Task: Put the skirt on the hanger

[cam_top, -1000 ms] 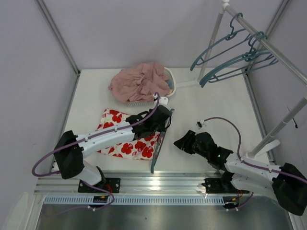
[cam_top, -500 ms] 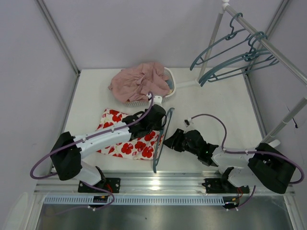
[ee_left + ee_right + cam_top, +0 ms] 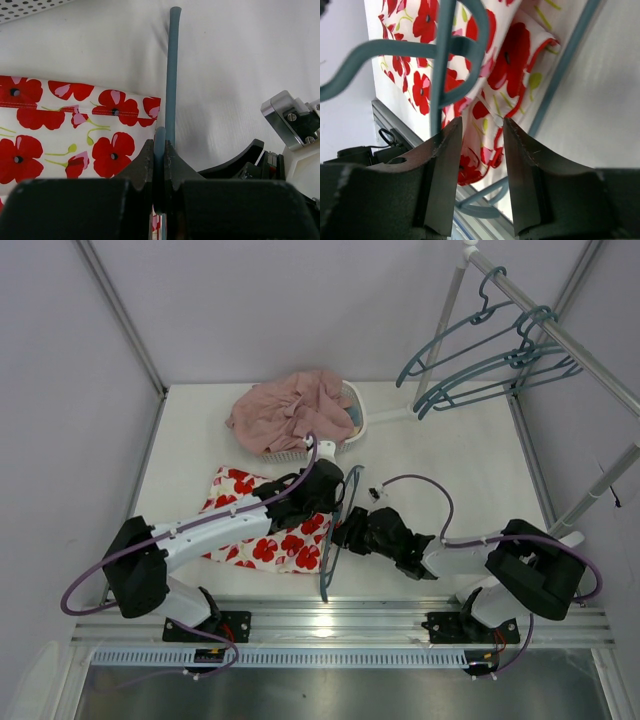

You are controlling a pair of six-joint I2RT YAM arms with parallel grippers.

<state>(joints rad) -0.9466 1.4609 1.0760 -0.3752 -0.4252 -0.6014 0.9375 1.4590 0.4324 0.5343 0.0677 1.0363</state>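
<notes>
The skirt [image 3: 268, 530], white with red poppies, lies flat on the table left of centre. It also shows in the left wrist view [image 3: 75, 130] and the right wrist view [image 3: 505, 80]. My left gripper [image 3: 335, 502] is shut on the teal-grey hanger [image 3: 335, 540], holding it on edge along the skirt's right side; the hanger bar [image 3: 172, 75] runs up from the jaws. My right gripper [image 3: 345, 532] is open, right beside the hanger, its jaws either side of the skirt's edge and touching nothing. The hanger's hook [image 3: 447, 50] crosses in front.
A white basket [image 3: 352, 412] holding a dusty-pink garment [image 3: 290, 410] stands at the back. Several teal hangers [image 3: 490, 355] hang on a rail [image 3: 560, 335] at the back right. Frame posts [image 3: 590, 495] stand on the right.
My right arm has reached left across the table, bringing its open gripper up to the hanger and skirt edge. My left gripper has tipped the hanger slightly more upright.
</notes>
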